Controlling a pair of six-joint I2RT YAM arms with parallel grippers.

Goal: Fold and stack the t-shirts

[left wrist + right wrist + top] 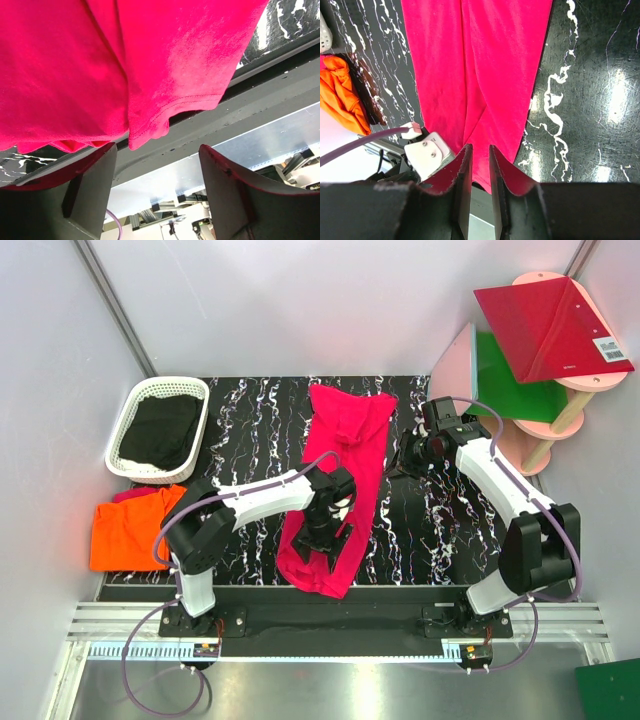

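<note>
The hot pink t-shirt (340, 465) lies in a long narrow strip down the middle of the black marbled table (250, 420). It also shows in the right wrist view (480, 60), and its hem shows in the left wrist view (165, 107) by the table's front edge. My left gripper (325, 535) hovers over the shirt's near end, open and empty (157, 150). My right gripper (402, 455) is just off the shirt's right edge, raised, with its jaws almost together and nothing between them (480, 147). The orange t-shirt (125, 528) lies folded at the left edge and shows in the right wrist view (340, 95).
A white basket (120, 440) holding black cloth stands at the back left. A pink stand (560, 410) with a red panel (550, 325) and a green panel (510, 375) is at the back right. A metal rail (330, 625) runs along the front.
</note>
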